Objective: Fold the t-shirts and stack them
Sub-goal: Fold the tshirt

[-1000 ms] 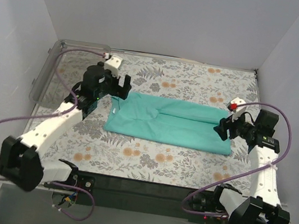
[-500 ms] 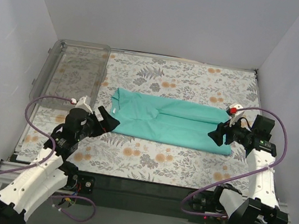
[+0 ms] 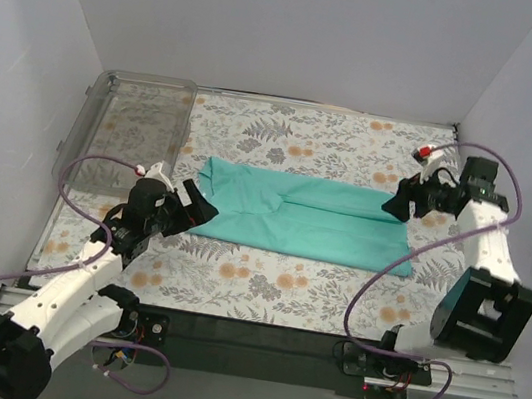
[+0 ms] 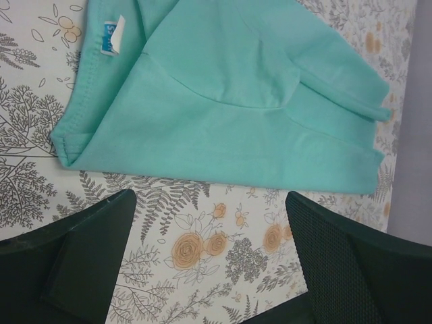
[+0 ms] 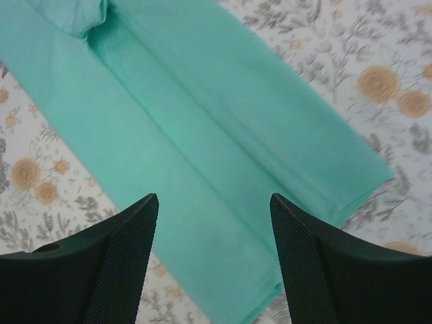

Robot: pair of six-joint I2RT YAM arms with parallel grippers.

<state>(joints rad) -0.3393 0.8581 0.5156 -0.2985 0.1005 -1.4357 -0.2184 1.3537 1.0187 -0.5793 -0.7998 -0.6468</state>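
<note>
Both claws stood open and empty. At the collar end, the left claw point(image 3: 193, 210) hung low just beside the near corner of the shirt point(image 3: 304, 216), its jaws spread over bare table point(image 3: 337, 135). The right claw point(image 3: 394, 202) hovered over the hem end with cloth beneath it. The shirt lay flat across the middle of the table, folded lengthwise into a long strip, its tag point(image 4: 111, 35) showing at the collar. The bin point(image 3: 126, 127) sat well apart at the far left.

The likeliest trouble was a shallow pinch. With several layers stacked at each end, a claw closing on the top layer alone would peel the strip open as it rose. The left claw, sitting off the cloth, could also miss the corner altogether. Uneven lifting between the two ends would skew the next fold.
</note>
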